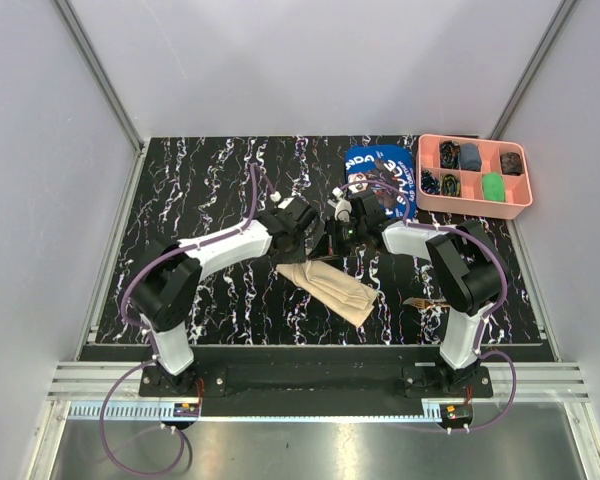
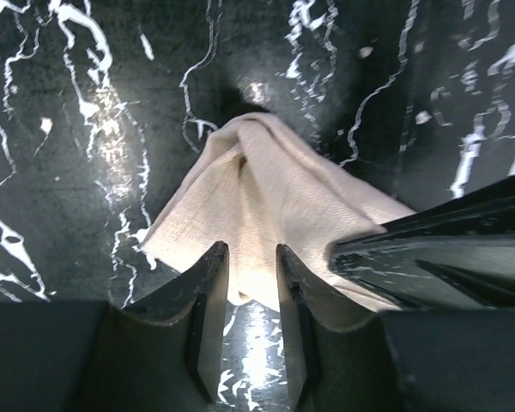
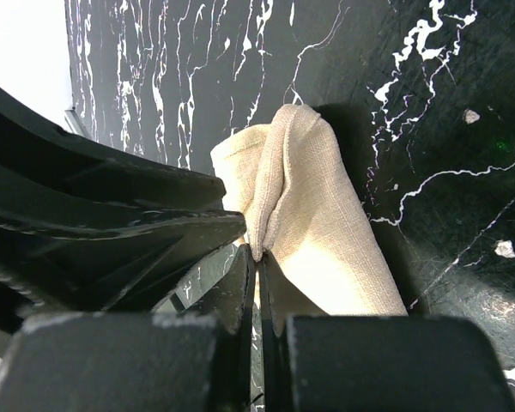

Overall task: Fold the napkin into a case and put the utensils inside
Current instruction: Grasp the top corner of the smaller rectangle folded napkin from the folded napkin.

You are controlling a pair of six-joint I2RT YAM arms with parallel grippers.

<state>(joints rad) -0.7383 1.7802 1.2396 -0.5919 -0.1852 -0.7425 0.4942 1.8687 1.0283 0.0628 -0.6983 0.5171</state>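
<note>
The napkin (image 1: 330,288) is plain beige cloth, no print, already folded down into a narrow layered strip. It's lying diagonally on the black marbled table (image 1: 210,180), roughly mid-table toward the near edge. The far end is bunched into a raised ridge, with the right gripper (image 3: 257,253) pinching that fold tight.

You have a plain beige napkin (image 1: 328,287), unprinted, on a black table (image 1: 210,170) veined with white marbling. Far right you have a blue cloth (image 1: 380,165) with white print and a pink tray (image 1: 474,207). Cables (image 1: 253,185) run purple
</note>
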